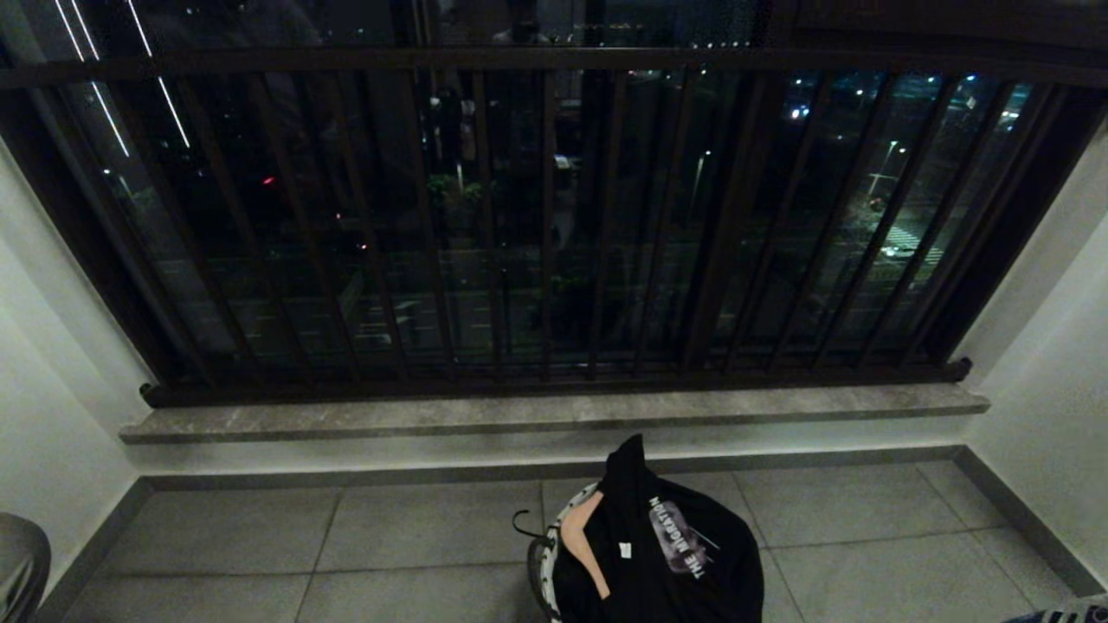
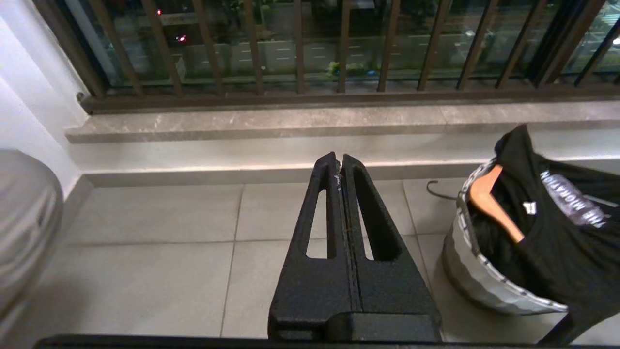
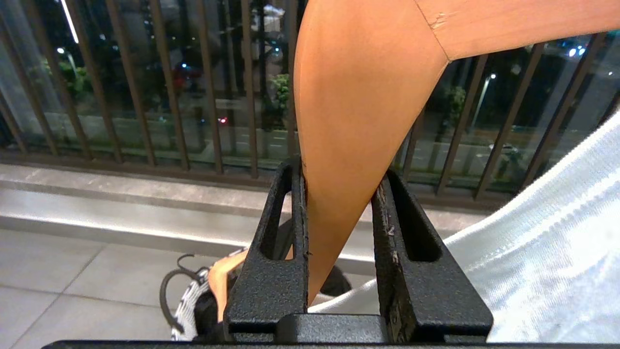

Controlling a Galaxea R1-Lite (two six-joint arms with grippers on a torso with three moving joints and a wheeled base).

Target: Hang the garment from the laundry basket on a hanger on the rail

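Observation:
The laundry basket [image 1: 547, 554] stands on the tiled floor before the window, white with a black pattern [image 2: 477, 278]. A black printed T-shirt [image 1: 666, 562] fills it, with a wooden hanger [image 2: 491, 203] tucked in its neck. In the right wrist view my right gripper [image 3: 340, 169] is shut on another wooden hanger [image 3: 358, 97], which carries a white knit garment [image 3: 542, 232], above and to the right of the basket [image 3: 186, 310]. My left gripper [image 2: 337, 157] is shut and empty, hanging over the floor to the left of the basket. The rail is out of view.
A dark barred window guard [image 1: 554, 216] and a grey stone sill [image 1: 554, 411] close off the far side. White walls stand on both sides. A grey rounded object [image 1: 17, 562] sits at the near left. Bare floor tiles [image 1: 260, 554] lie left of the basket.

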